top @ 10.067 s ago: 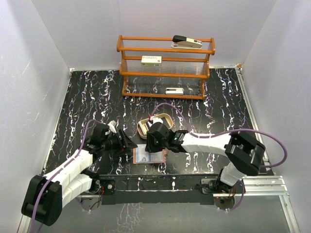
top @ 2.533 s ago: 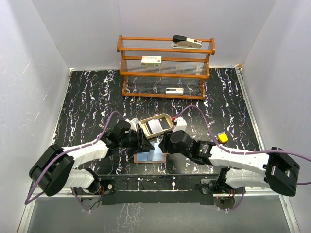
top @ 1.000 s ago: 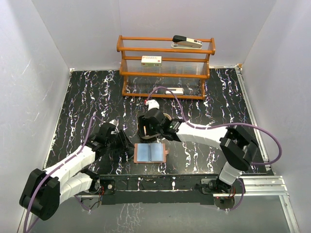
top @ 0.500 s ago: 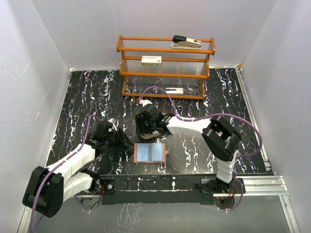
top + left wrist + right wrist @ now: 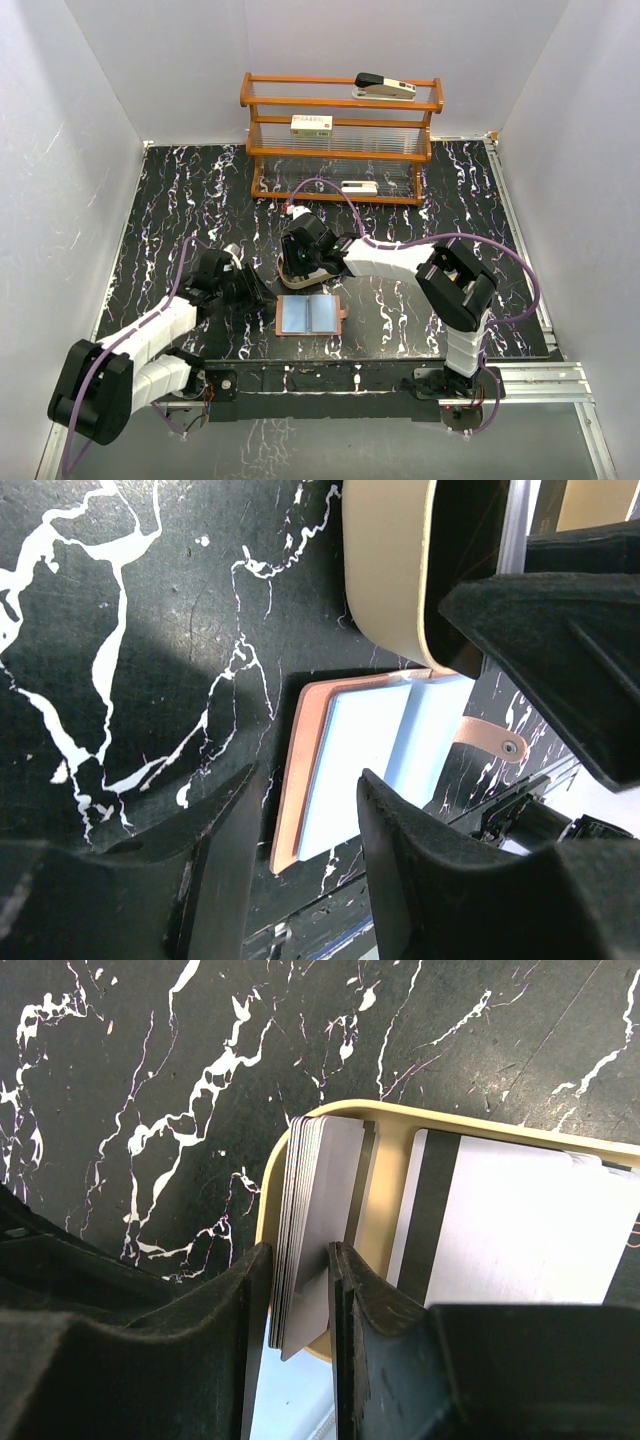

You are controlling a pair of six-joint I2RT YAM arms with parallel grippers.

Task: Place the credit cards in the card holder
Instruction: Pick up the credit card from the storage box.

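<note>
Stack of silvery-grey plastic credit cards (image 5: 318, 1185) on edge in tan oval tin tray (image 5: 400, 1125), pinched by my right gripper (image 5: 300, 1265), bottom hidden behind it, my left gripper (image 5: 300, 870) half-open, empty, beside open reddish-brown leather card holder (image 5: 350, 770).

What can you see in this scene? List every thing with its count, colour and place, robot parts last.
table: one, black with white veins, under everything
rack: one, brown wood, at the table's far edge
stapler: one, black and white, on the rack's top shelf
boxes: two, white, one on the middle shelf, one on the bottom shelf
tray: one, tan, mid-table
stack of cards: one, silvery-grey, on edge in the tray
cards: several, white with dark stripe, flat in the tray
wallet: one, brown, bluish inside, lying open near the front
left gripper: black, open, beside the wallet
right gripper: black, closed on the stack of cards
</note>
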